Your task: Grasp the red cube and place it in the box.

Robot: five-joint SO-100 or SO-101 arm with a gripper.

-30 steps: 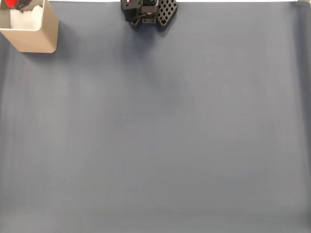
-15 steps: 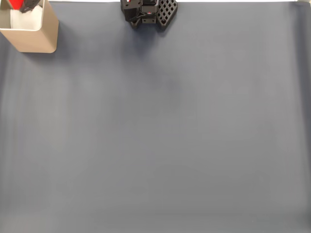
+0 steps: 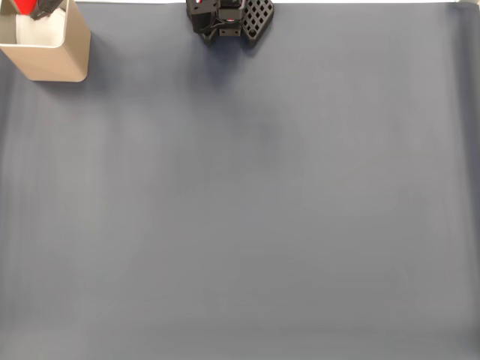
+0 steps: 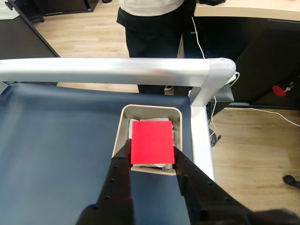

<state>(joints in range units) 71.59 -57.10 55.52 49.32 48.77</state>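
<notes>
In the wrist view the red cube [image 4: 151,141] hangs pinched between my gripper's [image 4: 151,151] two black fingers [image 4: 121,169], directly over the box [image 4: 151,110]. The box is beige with rounded corners, and white filling shows around the cube. It stands in the corner of the dark blue mat, right by the metal rail. In the fixed view the box [image 3: 51,54] sits at the top left, with part of the red cube [image 3: 22,6] and the dark gripper [image 3: 34,7] over its opening at the picture's top edge.
The arm's black base [image 3: 229,19] stands at the top middle of the blue-grey mat [image 3: 247,202]. A silver rail [image 4: 117,70] frames the table. Behind the rail a person [image 4: 150,21] stands on the wooden floor, and cables [image 4: 262,112] lie to the right.
In the fixed view the gripper and red cube shifted slightly over the box's opening since a second ago. Nothing has moved in the last half second.
</notes>
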